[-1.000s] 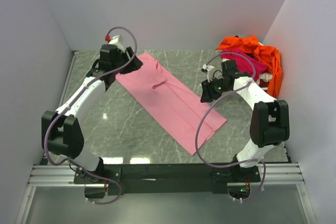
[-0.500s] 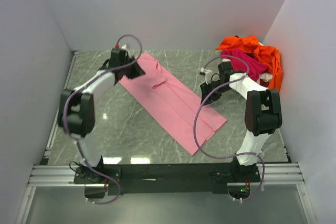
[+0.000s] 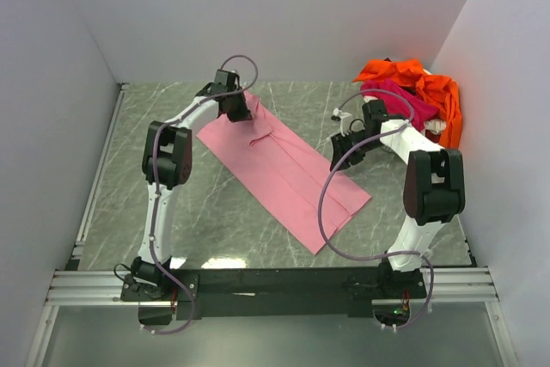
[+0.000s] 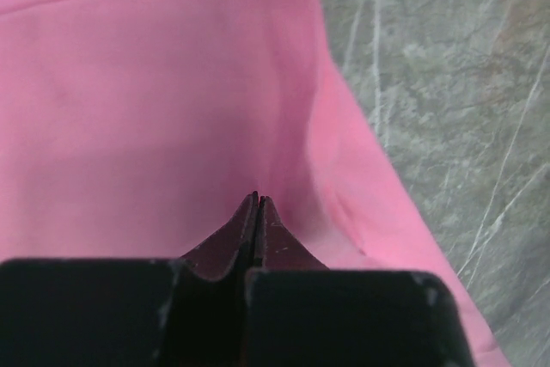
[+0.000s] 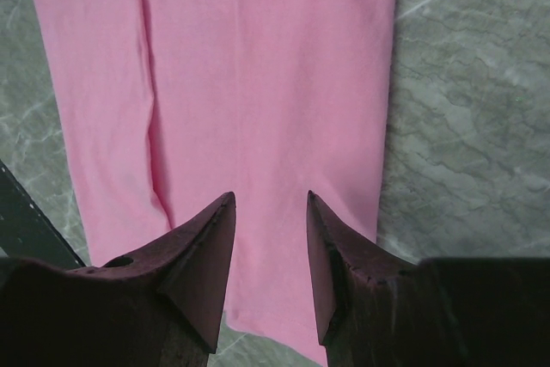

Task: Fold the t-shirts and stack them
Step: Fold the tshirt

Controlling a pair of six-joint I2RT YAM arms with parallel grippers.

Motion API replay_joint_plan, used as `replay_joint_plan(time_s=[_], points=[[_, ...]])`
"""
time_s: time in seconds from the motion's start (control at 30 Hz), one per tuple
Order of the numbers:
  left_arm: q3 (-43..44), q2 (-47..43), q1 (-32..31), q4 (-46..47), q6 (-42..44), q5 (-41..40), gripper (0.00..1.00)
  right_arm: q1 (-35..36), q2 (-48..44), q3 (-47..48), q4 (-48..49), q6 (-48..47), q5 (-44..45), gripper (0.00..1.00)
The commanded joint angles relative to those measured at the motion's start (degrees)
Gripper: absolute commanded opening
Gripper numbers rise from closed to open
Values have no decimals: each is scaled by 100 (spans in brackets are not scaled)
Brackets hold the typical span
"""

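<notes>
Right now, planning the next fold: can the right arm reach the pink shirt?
Probably yes: the right gripper hovers open over the pink shirt, with nothing between them.

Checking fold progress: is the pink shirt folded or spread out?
Partly folded: the pink shirt lies as a long narrow strip, layered edges running along its length.

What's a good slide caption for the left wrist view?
Wrist view: left gripper shut, tips against the light pink t-shirt near its edge, grey marble table alongside.
</notes>
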Motion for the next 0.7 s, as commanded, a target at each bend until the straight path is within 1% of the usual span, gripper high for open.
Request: replay_joint_plan(time_s=[0.0, 0.17, 0.27, 0.37, 0.4, 0.47, 0.5, 0.57, 0.6, 0.63, 0.67], points=[[622, 176, -222, -142, 148, 103, 1, -38, -324, 140, -107, -94, -193, 46], [913, 572, -364, -81, -54, 191, 2, -56, -456, 114, -116, -77, -210, 45], [1062, 686, -399, -151, -90, 235, 7, -82, -456, 123, -133, -94, -211, 45], [984, 546, -408, -81, -29, 201, 16, -91, -421, 123, -133, -129, -184, 45], [931, 450, -408, -46, -2, 200, 22, -91, -412, 123, -151, -121, -175, 45], [852, 125, -408, 50, 120, 70, 26, -91, -404, 114, -142, -147, -167, 45], [834, -7, -382, 77, 156, 16, 30, -91, -412, 114, -124, -147, -140, 45], [703, -463, -355, 225, 235, -115, 36, -91, -404, 96, -107, -173, -44, 45], [624, -656, -320, 296, 322, -186, 41, -100, -395, 88, -98, -191, -9, 45], [527, -1050, -302, 358, 375, -230, 42, -100, -369, 79, -63, -209, 131, 45], [265, -1254, -276, 419, 506, -291, 43, -91, -351, 79, -37, -217, 202, 45]])
